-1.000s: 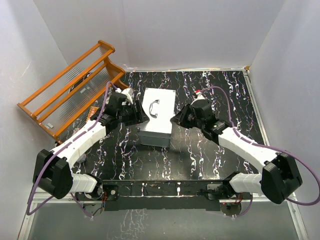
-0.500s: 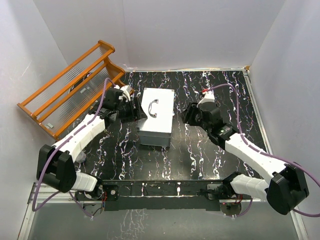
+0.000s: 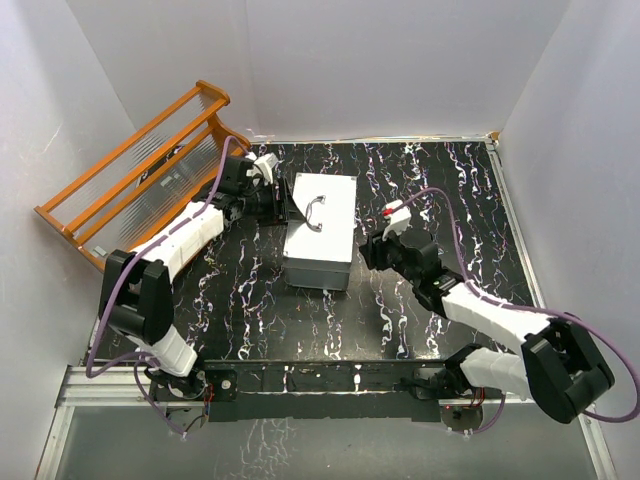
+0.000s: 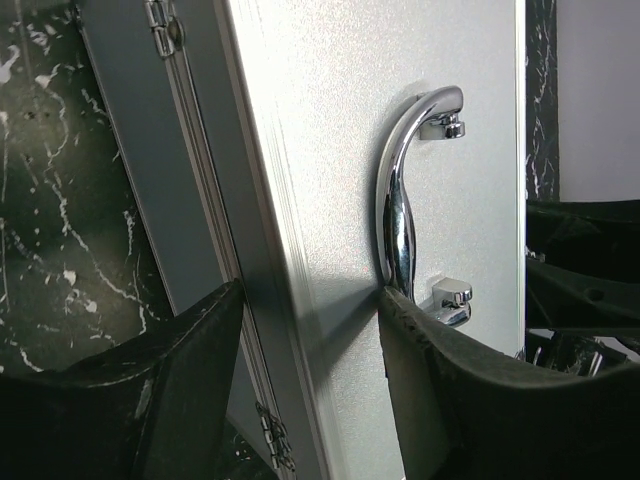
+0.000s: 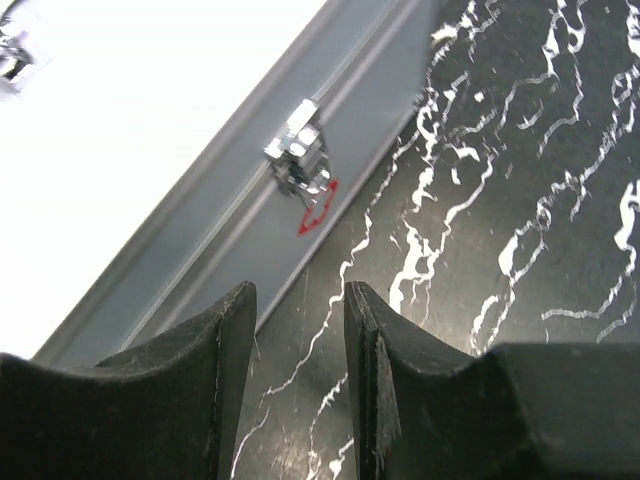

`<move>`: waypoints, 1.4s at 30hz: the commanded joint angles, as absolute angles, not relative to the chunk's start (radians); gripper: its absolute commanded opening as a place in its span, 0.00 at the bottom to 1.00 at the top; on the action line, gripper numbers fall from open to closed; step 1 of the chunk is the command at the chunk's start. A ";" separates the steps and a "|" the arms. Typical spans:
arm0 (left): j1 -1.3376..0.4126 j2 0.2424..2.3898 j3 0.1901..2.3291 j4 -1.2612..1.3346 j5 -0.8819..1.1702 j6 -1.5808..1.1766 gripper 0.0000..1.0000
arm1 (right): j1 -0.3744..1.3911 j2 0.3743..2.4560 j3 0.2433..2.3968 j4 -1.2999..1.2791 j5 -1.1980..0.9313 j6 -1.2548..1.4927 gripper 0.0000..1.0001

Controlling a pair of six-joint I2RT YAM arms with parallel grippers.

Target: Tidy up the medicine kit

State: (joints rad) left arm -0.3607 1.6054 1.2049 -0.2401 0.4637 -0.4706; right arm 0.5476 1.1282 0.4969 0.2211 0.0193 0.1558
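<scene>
Black marbled tabletop (image 3: 440,180). A wooden rack (image 3: 140,170) leans at the far-left edge. The medicine kit (image 3: 335,235) sits around the middle of the tabletop, a bit left and far. Its lid is down and its long side runs near to far.

The left claw (image 3: 283,203) is at the kit's far-left edge. In the wrist view its jaws are apart, straddling the hinge-side lid edge. One finger (image 4: 130,400) is on the hinge side, the other (image 4: 440,400) is on the lid, touching the handle base. No clear clamp.

The right claw (image 3: 368,250) is low over the tabletop, just right of the kit. Its jaws are apart with only tabletop between them.

Curved chrome handle (image 4: 395,200) on the lid. Latch (image 5: 300,155) on the right side, with a small red mark (image 5: 315,212) below it. Hinge (image 4: 160,30) on the left side.
</scene>
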 commanded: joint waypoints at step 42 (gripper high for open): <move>-0.367 1.714 1.296 -0.345 0.540 -0.339 0.52 | 0.503 1.462 0.479 0.869 0.304 -0.078 0.28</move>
State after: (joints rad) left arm -0.3630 1.7115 1.3178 -0.2771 0.5667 -0.3767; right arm 0.5190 1.4948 0.4595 0.7944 0.1947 -0.0326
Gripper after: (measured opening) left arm 0.523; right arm 0.307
